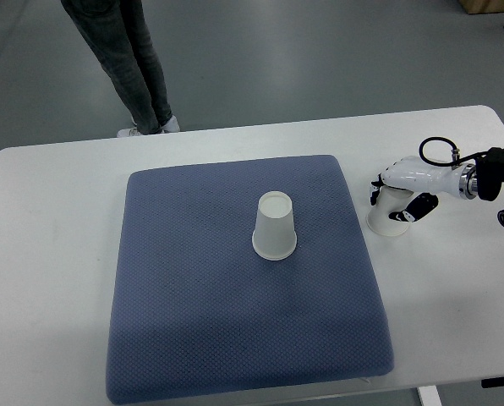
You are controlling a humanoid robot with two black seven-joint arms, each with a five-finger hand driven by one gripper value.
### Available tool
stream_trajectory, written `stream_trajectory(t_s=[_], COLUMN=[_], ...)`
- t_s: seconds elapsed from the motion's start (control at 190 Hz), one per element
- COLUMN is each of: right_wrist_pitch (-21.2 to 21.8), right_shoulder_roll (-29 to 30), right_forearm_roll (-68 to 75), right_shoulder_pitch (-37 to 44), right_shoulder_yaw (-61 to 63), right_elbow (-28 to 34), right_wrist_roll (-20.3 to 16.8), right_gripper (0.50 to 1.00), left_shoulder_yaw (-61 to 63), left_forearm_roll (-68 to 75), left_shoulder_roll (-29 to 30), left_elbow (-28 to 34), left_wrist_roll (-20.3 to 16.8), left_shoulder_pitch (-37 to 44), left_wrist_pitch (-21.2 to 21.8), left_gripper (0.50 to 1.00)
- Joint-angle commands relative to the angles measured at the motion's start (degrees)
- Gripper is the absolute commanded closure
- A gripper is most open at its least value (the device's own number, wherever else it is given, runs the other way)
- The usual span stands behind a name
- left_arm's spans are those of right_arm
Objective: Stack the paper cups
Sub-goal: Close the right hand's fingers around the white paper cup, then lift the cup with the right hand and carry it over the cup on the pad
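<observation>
Top view: right hand (397, 196) in from the right edge, fingers wrapped around an upside-down cup (389, 216) standing on the bare white desk (57, 220), just off the right edge of the blue mat (193, 338). Second cup (275, 226), also upside down, alone near mid-mat, well apart from the first, nothing between them. Person's legs (129, 59) beyond the desk's far edge.

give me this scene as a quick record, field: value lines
surface: white table with blue mat
cup on mat: paper cup, upside down, near the mat's centre
second cup: upside-down cup on bare table, right of the mat
right hand: closed around the second cup
left hand: not in view
bystander: person's legs behind the table
</observation>
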Motion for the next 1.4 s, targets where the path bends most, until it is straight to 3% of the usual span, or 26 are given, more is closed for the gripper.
stream_trajectory(t_s=[0.0, 0.368, 0.599, 1.024, 1.397], right_wrist_pitch=[0.76, 4.98, 7.7, 23.78, 22.21], right_shoulder_roll=[-0.27, -0.62, -1.5, -2.56, 0.78], right_forearm_roll=[0.16, 0.95, 1.91, 6.3, 9.65], right_shoulder_pitch=[1.25, 8.9, 14.79, 19.1, 18.4], right_shoulder_yaw=[0.18, 0.44, 1.32, 11.52, 12.31], right_elbow=[0.02, 0.81, 5.9, 18.38, 19.62], right_wrist_roll=[-0.02, 1.29, 2.08, 4.46, 3.67], right_gripper=[1.0, 1.0, 1.0, 1.0, 1.0], left_shoulder_yaw=[0.03, -0.05, -0.05, 0.03, 0.03], left_forearm_roll=[0.0, 0.0, 0.0, 0.0, 0.0], left_shoulder_roll=[0.0, 0.0, 0.0, 0.0, 0.0], left_elbow=[0.08, -0.01, -0.01, -0.01, -0.01], left_wrist_roll=[0.0, 0.0, 0.0, 0.0, 0.0], left_shoulder_pitch=[0.0, 0.0, 0.0, 0.0, 0.0], left_wrist_pitch=[-0.01, 0.07, 0.07, -0.01, -0.01], left_gripper=[0.5, 0.5, 0.5, 0.5, 0.5])
